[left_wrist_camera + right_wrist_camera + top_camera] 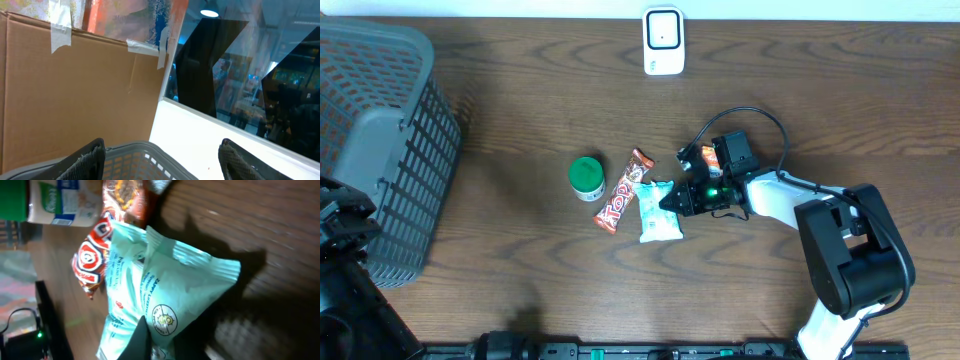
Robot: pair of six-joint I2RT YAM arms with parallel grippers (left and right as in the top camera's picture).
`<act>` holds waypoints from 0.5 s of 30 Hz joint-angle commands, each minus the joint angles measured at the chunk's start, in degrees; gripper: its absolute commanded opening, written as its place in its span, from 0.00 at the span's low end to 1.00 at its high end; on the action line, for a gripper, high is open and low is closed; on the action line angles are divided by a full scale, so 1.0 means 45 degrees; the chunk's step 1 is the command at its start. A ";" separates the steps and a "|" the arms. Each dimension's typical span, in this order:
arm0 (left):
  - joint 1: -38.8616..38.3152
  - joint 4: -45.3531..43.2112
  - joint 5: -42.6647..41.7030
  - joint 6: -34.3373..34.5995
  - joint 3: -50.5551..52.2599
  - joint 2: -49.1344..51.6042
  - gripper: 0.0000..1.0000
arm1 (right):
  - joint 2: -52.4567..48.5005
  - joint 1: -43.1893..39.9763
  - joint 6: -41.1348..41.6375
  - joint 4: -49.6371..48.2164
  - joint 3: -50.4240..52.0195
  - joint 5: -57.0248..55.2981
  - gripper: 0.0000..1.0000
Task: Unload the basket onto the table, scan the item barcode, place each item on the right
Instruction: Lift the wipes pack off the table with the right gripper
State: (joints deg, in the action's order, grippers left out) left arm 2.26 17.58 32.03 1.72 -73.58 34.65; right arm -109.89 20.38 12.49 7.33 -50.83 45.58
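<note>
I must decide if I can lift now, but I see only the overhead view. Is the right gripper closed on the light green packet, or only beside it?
Observer: The right wrist view shows the right gripper shut on the packet at its edge. One dark finger overlaps the wrapper beside a round yellow seal.
Operator: Does a barcode show on that side?
Observer: None shows there, only small print and the seal.
Operator: And the left gripper?
Observer: The left gripper is open above the rim of the grey basket, with nothing between its fingers.
</note>
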 commanded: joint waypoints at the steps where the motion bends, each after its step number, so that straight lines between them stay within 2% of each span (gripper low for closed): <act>1: 0.0102 -0.0073 -0.0024 0.0121 0.0141 -0.0107 0.73 | -0.0670 0.0262 -0.0024 0.0034 0.0432 -0.0865 0.01; 6: 0.0102 -0.0083 -0.0024 0.0121 0.0209 -0.0107 0.73 | 0.0005 0.0053 0.0656 0.0083 0.0389 0.0097 0.01; 11: 0.0102 -0.0126 -0.0024 0.0121 0.0282 -0.0107 0.73 | 0.1953 -0.0175 0.1554 0.0495 0.0389 0.0073 0.01; 15: 0.0102 -0.0223 -0.0024 0.0121 0.0282 -0.0107 0.73 | 0.4299 -0.0209 0.3623 0.1122 0.0389 -0.0015 0.02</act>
State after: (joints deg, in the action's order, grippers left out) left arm 2.26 17.32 32.03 1.72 -72.55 34.65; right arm -97.54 19.99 21.45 11.90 -48.66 44.69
